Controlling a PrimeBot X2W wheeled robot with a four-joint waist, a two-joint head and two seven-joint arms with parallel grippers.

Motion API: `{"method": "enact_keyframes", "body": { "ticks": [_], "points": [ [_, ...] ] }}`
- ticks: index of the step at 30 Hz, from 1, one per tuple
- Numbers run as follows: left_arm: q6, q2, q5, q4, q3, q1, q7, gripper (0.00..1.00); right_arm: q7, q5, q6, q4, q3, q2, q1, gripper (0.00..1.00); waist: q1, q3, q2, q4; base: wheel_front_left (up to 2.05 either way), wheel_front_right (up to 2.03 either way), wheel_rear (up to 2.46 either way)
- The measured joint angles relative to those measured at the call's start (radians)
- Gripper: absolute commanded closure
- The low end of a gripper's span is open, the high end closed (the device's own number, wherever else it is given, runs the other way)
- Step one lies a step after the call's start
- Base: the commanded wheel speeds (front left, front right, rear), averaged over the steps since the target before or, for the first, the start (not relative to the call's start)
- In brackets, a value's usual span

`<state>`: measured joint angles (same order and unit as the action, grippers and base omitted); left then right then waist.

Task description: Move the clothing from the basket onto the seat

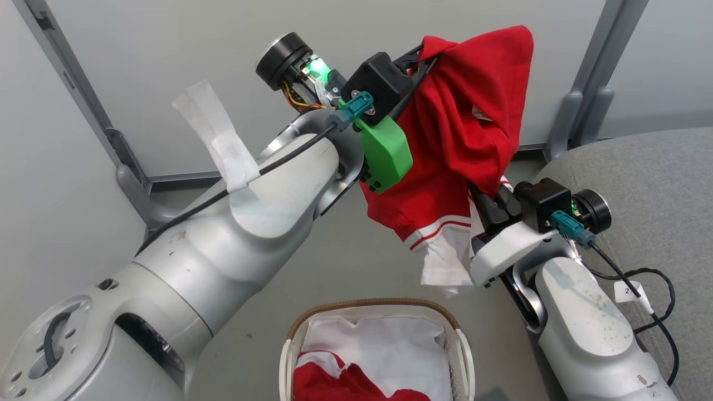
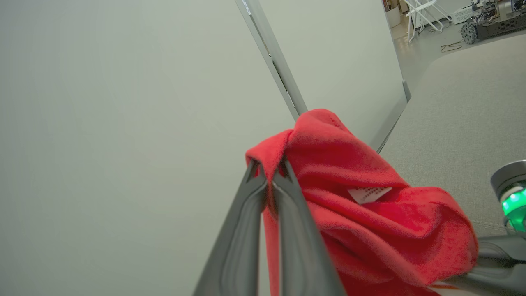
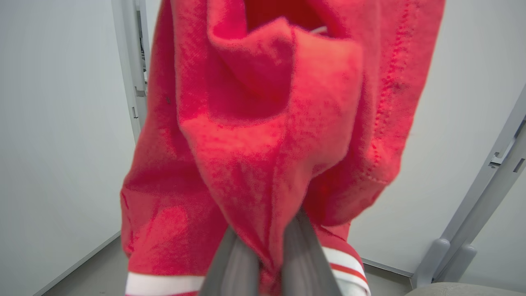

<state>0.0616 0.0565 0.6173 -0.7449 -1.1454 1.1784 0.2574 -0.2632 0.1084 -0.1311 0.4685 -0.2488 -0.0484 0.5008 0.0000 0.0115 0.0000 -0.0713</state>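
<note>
A red garment of the clothing (image 1: 462, 128) hangs in the air above the floor, its white striped hem (image 1: 445, 250) at the bottom. My left gripper (image 2: 269, 168) is shut on its top fold, high up near the wall. My right gripper (image 3: 267, 246) is shut on a lower fold of the same red garment (image 3: 263, 135), with cloth draped over its fingers. The basket (image 1: 379, 309) stands at the bottom centre with white lining and more red clothing (image 1: 345, 384) inside. The grey seat (image 1: 652, 184) lies to the right.
Pale partition walls with grey metal posts (image 1: 585, 94) and floor feet (image 1: 133, 189) stand behind. A black cable (image 1: 652, 295) loops over the seat beside my right forearm. My large left arm (image 1: 223, 234) crosses the left half of the head view.
</note>
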Motion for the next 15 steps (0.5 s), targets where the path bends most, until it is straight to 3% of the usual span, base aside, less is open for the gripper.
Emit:
{"method": "enact_keyframes", "body": {
  "ticks": [15],
  "points": [
    [0.010, 0.022, 0.007, -0.016, 0.083, -0.096, 0.007, 1.00, 0.000, -0.021, 0.000, -0.004, 0.025, 0.000, -0.017, 1.00, 0.0000, 0.002, 0.0000, 0.001, 0.00, 0.00, 0.00]
  ]
}}
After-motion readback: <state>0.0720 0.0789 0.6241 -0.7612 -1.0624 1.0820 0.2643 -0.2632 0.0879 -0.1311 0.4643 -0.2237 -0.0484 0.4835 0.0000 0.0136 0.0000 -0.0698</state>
